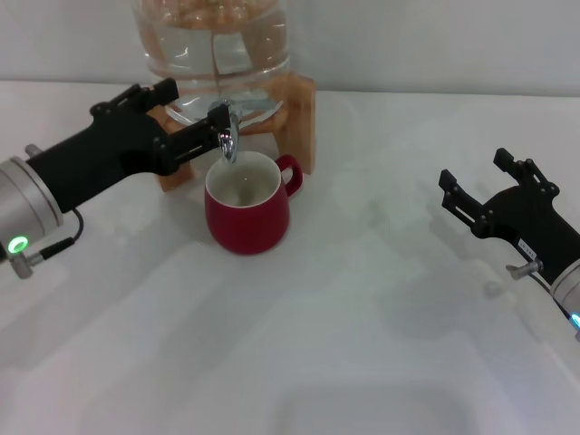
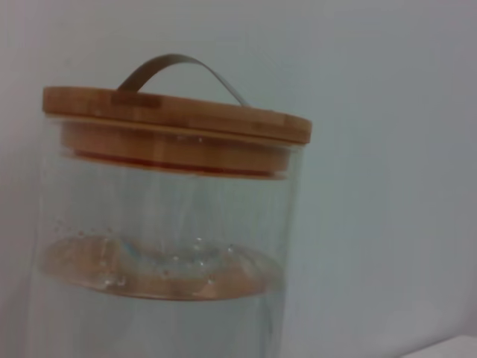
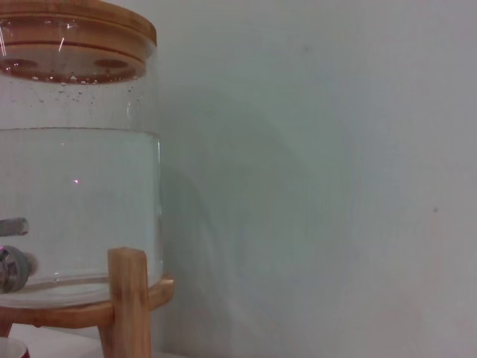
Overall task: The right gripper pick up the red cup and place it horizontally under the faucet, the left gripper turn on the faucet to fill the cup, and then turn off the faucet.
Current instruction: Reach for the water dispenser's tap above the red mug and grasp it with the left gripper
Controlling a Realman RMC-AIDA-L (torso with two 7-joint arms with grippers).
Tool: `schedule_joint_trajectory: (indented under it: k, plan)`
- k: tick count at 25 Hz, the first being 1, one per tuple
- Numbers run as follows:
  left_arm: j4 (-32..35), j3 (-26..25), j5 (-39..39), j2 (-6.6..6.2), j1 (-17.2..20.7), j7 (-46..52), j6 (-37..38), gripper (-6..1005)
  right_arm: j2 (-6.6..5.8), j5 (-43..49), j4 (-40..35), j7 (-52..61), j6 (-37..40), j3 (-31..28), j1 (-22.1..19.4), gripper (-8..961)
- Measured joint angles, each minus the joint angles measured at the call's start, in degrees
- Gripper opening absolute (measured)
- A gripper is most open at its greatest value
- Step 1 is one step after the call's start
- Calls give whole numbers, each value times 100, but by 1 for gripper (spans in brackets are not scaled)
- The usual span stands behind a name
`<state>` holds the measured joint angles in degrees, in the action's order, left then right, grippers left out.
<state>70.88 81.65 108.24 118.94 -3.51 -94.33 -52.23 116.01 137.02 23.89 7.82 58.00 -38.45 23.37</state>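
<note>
The red cup [image 1: 246, 214] stands upright on the white table, its handle to the right, directly below the spout of the chrome faucet [image 1: 227, 138]. My left gripper [image 1: 198, 113] reaches in from the left at the faucet. Its fingers are apart, and the lower finger [image 1: 201, 140] lies against the faucet body. My right gripper [image 1: 478, 172] hovers well to the right of the cup, open and holding nothing. The right wrist view catches the faucet [image 3: 12, 262] at the picture's edge.
The clear water jug [image 1: 213, 41] sits in a wooden stand [image 1: 301, 113] behind the cup. The left wrist view shows the jug [image 2: 164, 224] with its wooden lid [image 2: 175, 119]. The jug [image 3: 74, 186] and stand leg [image 3: 128, 298] fill part of the right wrist view.
</note>
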Motion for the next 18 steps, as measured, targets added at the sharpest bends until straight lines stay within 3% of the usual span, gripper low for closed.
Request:
schedule_joint_trajectory:
  k: [6,10,14,18]
  plan:
    - [727,-506,-1419,-8,-128,1651,-293,857,0,34,0,100,0,17,28,843]
    - [915,-1064,-2206,-8,-510,2429,-968,857,0,51,-7,130,0,32,48,843]
    - [897,-1588,-2453,-8,-836,2615,-1601,857,1,55,-7,132,0,38,72,843]
    - [951,-1724,-2831,-35,-1081,2750,-1782,858,7,62,-8,132,0,45,86,843]
